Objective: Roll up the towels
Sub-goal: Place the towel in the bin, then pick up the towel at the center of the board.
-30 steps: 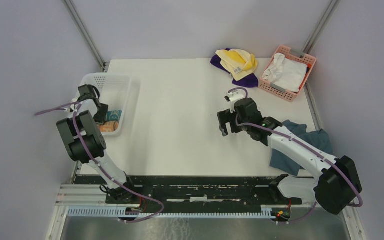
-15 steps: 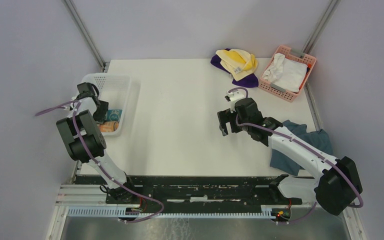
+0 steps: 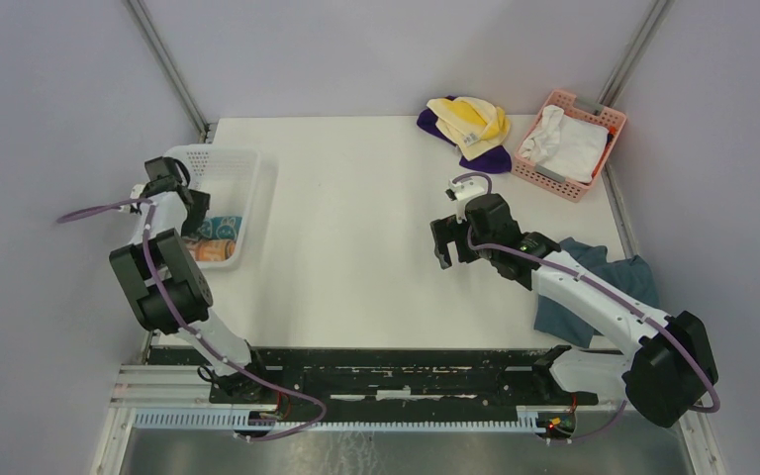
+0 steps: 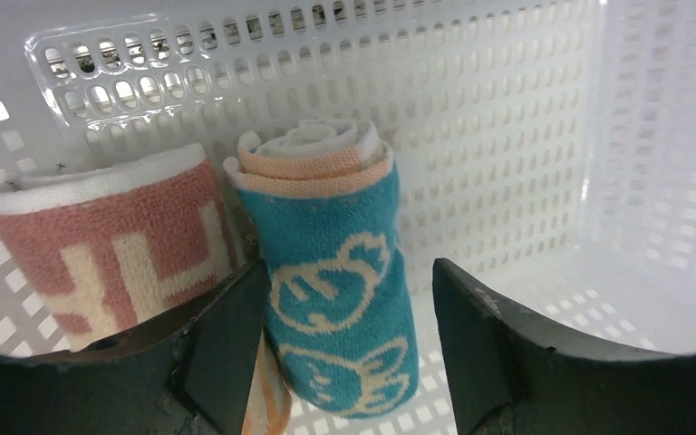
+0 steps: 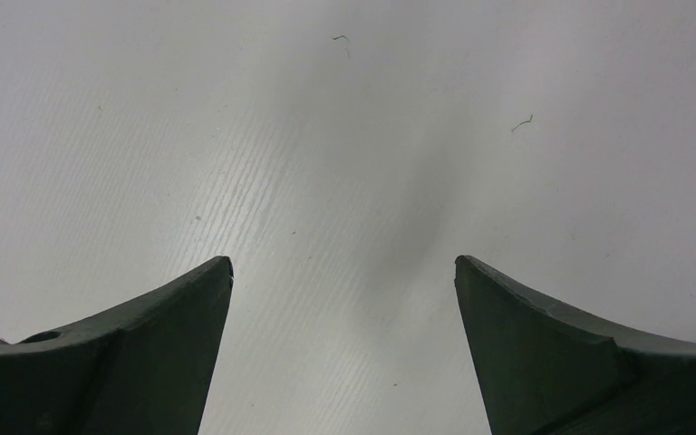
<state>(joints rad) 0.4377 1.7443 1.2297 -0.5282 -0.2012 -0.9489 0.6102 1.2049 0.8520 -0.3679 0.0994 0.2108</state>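
Between the left gripper's [image 4: 349,270] spread black fingers, a rolled teal terry towel printed with pale cartoon faces [image 4: 335,294] lies on its side inside a white perforated plastic basket [image 4: 507,136]. The jaws are parted to either side of the roll; whether they touch it cannot be told. The roll's end shows a peach and white spiral and lies by the basket's wall. Just to its left, touching it, sits a rolled peach-orange towel with a pale blocky print [image 4: 109,245]; the print cannot be read as letters.

The right gripper [image 5: 343,263] hangs with its jaws wide apart and nothing between them, over the bare white table [image 5: 344,109] near its middle.

At the far edge lies a crumpled pale yellow towel [image 3: 470,117] on top of a deep purple towel [image 3: 485,158], both unrolled. Beside them a pink slotted basket [image 3: 594,119] holds a white cloth [image 3: 566,143]. A dull blue-grey cloth [image 3: 554,319] lies under the right arm.
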